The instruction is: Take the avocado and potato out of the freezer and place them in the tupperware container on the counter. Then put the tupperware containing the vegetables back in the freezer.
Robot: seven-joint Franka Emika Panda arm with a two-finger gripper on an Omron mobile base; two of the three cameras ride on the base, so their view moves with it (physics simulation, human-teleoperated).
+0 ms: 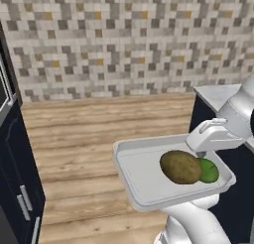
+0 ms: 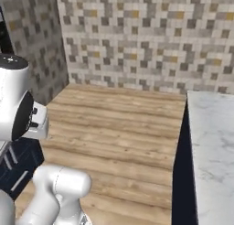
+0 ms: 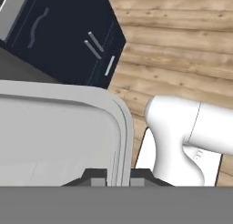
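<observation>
Carrying step: tupperware container point(image 1: 144, 173) lifted over the wood floor left of the counter point(image 1: 218, 94), potato point(image 1: 180, 166) then avocado point(image 1: 209, 170) inside, gripper point(image 3: 118, 175) clamped on its rim; next, probably turning toward the freezer, tray level.

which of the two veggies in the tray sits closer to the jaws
The avocado, the green one. It lies at the tupperware container's end under the white hand; the larger brown potato sits further inward.
</observation>
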